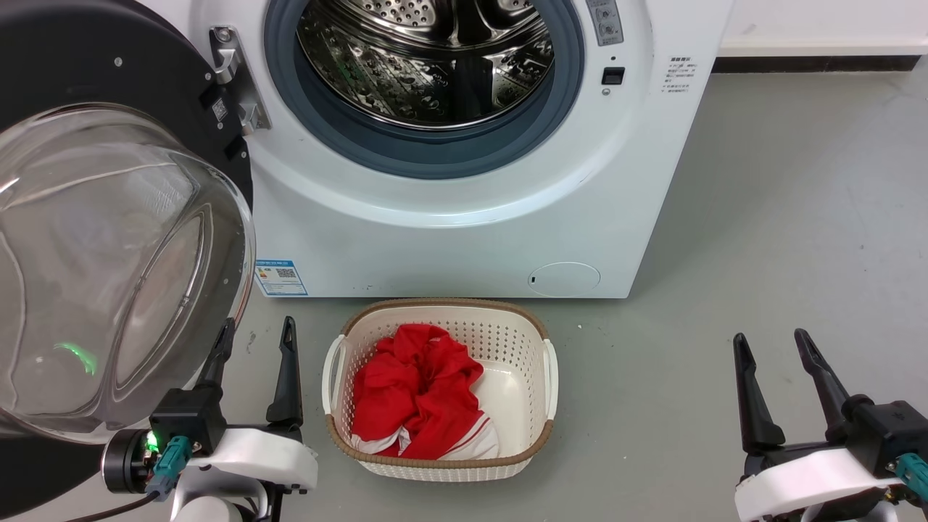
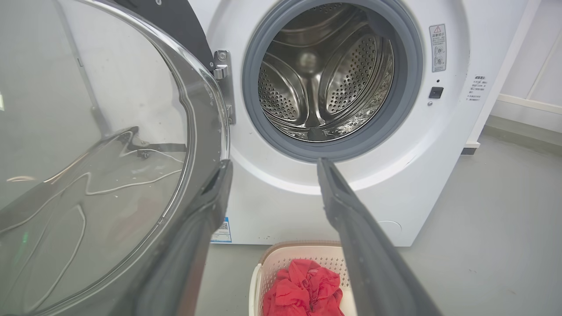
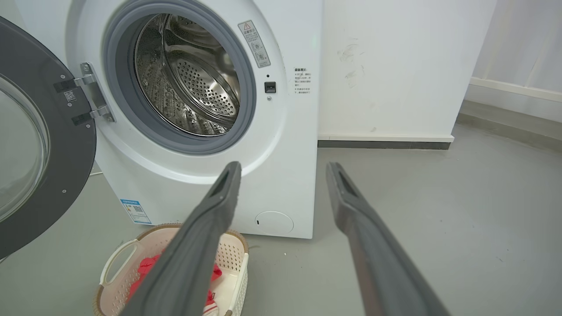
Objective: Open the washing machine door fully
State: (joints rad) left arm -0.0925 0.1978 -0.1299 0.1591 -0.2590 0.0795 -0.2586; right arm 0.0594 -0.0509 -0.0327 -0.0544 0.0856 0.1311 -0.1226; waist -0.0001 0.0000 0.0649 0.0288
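Note:
The white washing machine stands ahead with its steel drum exposed. Its door, a black disc with a bulging clear glass bowl, is swung out wide on the left hinge. My left gripper is open just right of the glass bowl, its left finger close beside the bowl's edge, holding nothing. In the left wrist view the door fills the left half beside the left gripper. My right gripper is open over the floor at lower right. The right wrist view shows the door and the machine.
A cream laundry basket with red cloth sits on the grey floor in front of the machine, between my grippers. A white wall and dark skirting run behind on the right. Bare floor lies right of the machine.

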